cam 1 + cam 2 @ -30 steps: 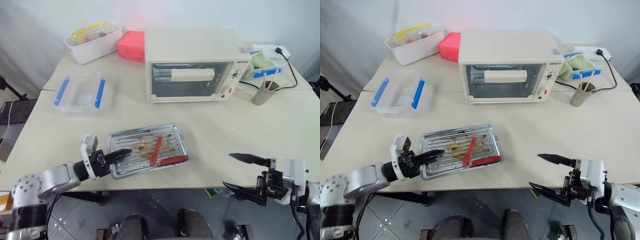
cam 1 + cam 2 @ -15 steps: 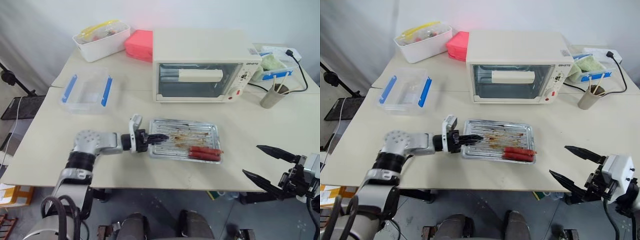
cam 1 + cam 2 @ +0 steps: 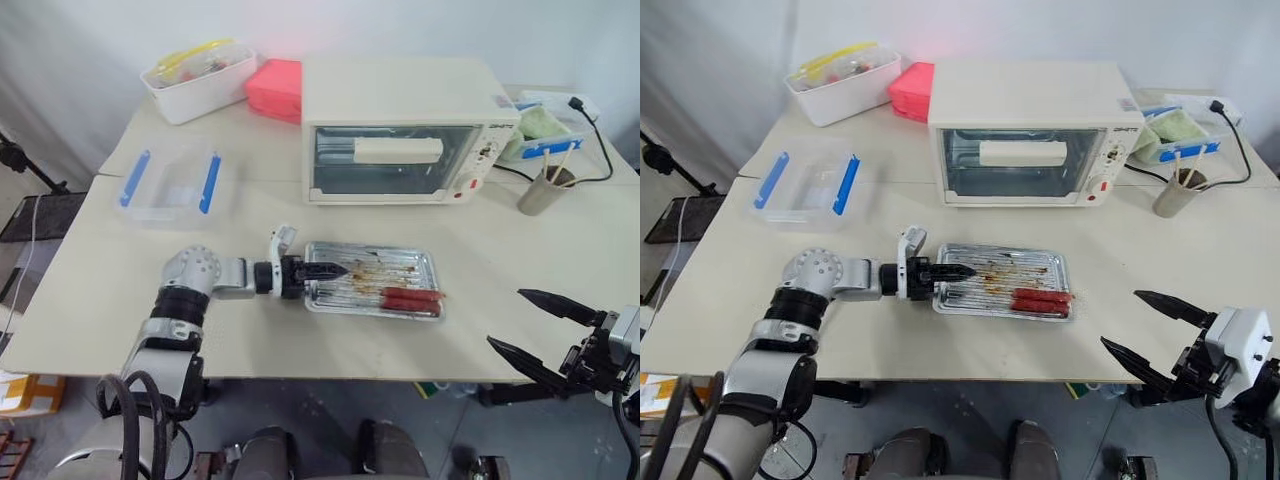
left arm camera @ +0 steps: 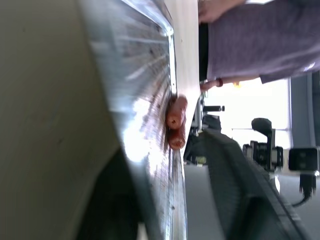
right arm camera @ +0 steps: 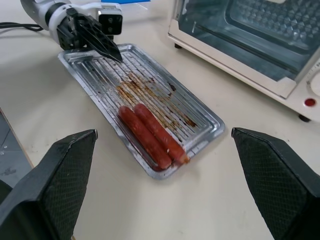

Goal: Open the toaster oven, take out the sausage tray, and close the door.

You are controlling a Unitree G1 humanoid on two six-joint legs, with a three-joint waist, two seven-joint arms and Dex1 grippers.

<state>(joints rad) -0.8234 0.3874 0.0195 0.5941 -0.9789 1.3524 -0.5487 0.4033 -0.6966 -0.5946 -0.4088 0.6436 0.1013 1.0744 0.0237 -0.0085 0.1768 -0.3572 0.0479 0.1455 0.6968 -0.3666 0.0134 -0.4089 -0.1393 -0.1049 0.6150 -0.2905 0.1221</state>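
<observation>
Resting place, head views: the sausage tray lies flat on the table, just near of the toaster oven. The door is shut.
Load, head views: two sausages lie at the tray's right end.
Left pincer, left wrist view: the left gripper sits astride the tray's left rim, its jaws parted, seemingly released rather than pinching.
Right pincer, right wrist view: the right gripper is spread wide and empty, near and right of the tray.
Handling: thin sheet metal, likely light and stiff; the greasy ridges look slippery, and the sausages may roll.
Hold: the raised rim of a short end, kept level.
</observation>
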